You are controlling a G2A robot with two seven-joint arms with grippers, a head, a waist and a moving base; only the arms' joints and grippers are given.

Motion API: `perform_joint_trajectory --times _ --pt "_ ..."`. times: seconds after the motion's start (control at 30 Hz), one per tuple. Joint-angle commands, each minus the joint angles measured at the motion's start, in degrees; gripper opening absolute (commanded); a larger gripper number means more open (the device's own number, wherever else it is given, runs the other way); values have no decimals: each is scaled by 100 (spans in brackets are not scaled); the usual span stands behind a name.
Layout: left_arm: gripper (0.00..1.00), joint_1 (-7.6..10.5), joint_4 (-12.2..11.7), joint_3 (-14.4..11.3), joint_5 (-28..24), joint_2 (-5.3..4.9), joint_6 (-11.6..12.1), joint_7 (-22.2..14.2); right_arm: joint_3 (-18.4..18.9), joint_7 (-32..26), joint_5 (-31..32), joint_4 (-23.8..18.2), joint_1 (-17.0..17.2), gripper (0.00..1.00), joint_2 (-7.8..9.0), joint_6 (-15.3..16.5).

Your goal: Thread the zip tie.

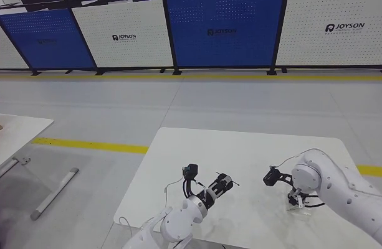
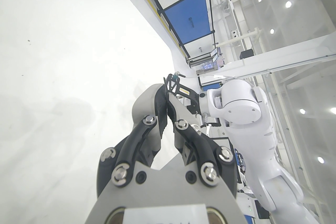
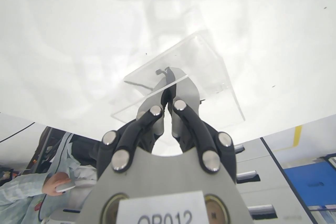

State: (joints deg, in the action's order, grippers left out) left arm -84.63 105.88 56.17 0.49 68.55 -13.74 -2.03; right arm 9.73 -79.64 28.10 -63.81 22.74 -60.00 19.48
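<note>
1. Currently: look for the zip tie (image 3: 160, 71) above the clear tray (image 3: 218, 72) on the robot's right part of the worktop (image 1: 240, 149). Black and thin, with one small end showing just past the tips of the right gripper (image 3: 169, 82).
2. Read those fingers as closed to almost nothing, tips pointing down above the tray and apparently nipping that black end. Cannot confirm how firm the hold is.
3. Note a thin dark strip (image 3: 137, 83) lying flat in the tray below the tips. Cannot tell whether part of the same tie or another.
4. Read the left gripper (image 2: 166, 96) as pressed fully together, held over the worktop well apart from the tray and facing the other arm. In the top view, spot a short dark stub (image 1: 237, 183) jutting past its tips, too small to name.
5. Expect next to no weight: probably a springy plastic strap, bending easily along its length yet flicking back, smooth on the flat faces and apt to slip or twist in a pinch.
6. Take hold near the working end, flat faces against the pads, leaving little free length so the tip neither droops nor whips.
7. Grip the head by its sides and keep the slot uncovered.
8. Judge the threading itself as not yet begun
</note>
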Motion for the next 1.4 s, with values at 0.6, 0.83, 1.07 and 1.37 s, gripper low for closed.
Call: perform_joint_trajectory --times 0.6,0.83,1.07,1.37 --pt "0 0 0 0 0 0 0 0 1 0 18 -666 -32 31 446 0" --pt "0 0 0 0 0 0 0 0 1 0 40 -632 21 34 386 0" --pt "0 0 0 0 0 0 0 0 1 0 35 -597 22 30 349 0" --pt "0 0 0 0 0 0 0 0 1 0 87 -526 26 24 260 0"
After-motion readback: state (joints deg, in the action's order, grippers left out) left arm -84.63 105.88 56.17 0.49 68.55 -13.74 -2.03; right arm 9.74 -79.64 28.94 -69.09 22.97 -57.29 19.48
